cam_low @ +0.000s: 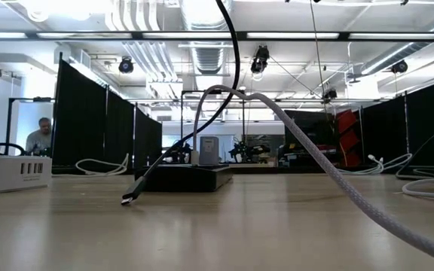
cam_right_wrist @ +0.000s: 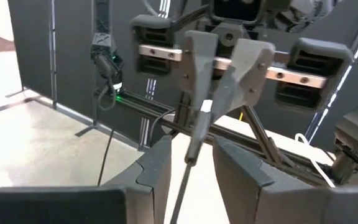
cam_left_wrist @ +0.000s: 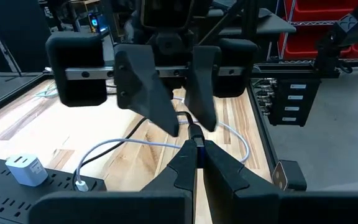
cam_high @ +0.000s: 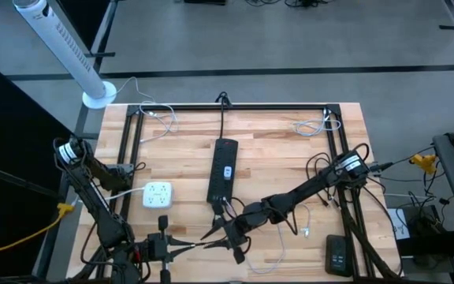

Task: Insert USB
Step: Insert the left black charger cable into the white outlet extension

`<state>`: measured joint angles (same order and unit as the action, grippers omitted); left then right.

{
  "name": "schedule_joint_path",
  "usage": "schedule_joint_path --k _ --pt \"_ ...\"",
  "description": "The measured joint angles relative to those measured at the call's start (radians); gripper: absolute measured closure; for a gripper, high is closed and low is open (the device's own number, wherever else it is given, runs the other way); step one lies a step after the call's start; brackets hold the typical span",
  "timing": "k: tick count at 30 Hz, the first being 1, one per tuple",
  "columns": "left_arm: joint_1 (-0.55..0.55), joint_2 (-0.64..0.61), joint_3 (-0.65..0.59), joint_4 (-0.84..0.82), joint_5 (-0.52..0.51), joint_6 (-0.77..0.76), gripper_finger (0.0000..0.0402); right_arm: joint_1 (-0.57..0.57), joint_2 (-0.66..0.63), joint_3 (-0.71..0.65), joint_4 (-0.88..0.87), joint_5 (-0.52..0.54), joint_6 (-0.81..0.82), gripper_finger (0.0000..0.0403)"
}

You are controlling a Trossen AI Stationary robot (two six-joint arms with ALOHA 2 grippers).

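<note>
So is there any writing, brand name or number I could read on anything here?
None can be read in any view.
Black power strip: a small white USB charger plugged in, its markings too small to read.
White charger: only socket markings, no legible text.
Small black device near the table's right edge: markings too small to read.
Red bins in the left wrist view: no readable labels.

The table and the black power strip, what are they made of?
The table looks like wood: pale planks with grain lines and seams, and a smooth, maybe varnished top. The black power strip looks like hard plastic, dark and matte with moulded edges, though I can't be sure from looks alone.
</note>
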<state>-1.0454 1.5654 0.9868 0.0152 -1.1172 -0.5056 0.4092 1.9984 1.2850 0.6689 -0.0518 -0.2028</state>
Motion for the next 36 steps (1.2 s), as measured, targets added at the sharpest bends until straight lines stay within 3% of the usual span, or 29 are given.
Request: schedule_joint_path --k 7,11,16,24,26,30,36 --pt "0.005 0.000 0.000 0.000 0.000 0.000 0.0398 0.001 0.000 0.000 -0.001 0.001 -0.007 0.0270" --pt "0.008 0.000 0.000 0.000 -0.001 0.000 0.0398 0.001 0.000 0.000 0.001 0.009 -0.007 0.0274" --pt "0.010 0.000 0.000 0.000 -0.003 -0.001 0.0398 0.001 0.000 0.000 0.000 0.077 -0.007 0.0303" --pt "0.010 0.000 0.000 -0.002 -0.007 -0.004 0.0398 0.001 0.000 0.000 -0.008 0.078 -0.007 0.0387" --pt "0.010 0.000 0.000 -0.003 -0.007 -0.008 0.0398 0.001 0.000 0.000 -0.008 0.084 -0.017 0.0391" --pt "0.010 0.000 -0.001 -0.005 -0.008 -0.020 0.0393 0.013 -0.001 0.000 -0.031 0.170 -0.075 0.0391" --pt "0.011 0.000 -0.001 -0.003 -0.006 -0.122 0.0333 0.062 -0.005 0.000 -0.070 0.407 -0.341 0.0391"
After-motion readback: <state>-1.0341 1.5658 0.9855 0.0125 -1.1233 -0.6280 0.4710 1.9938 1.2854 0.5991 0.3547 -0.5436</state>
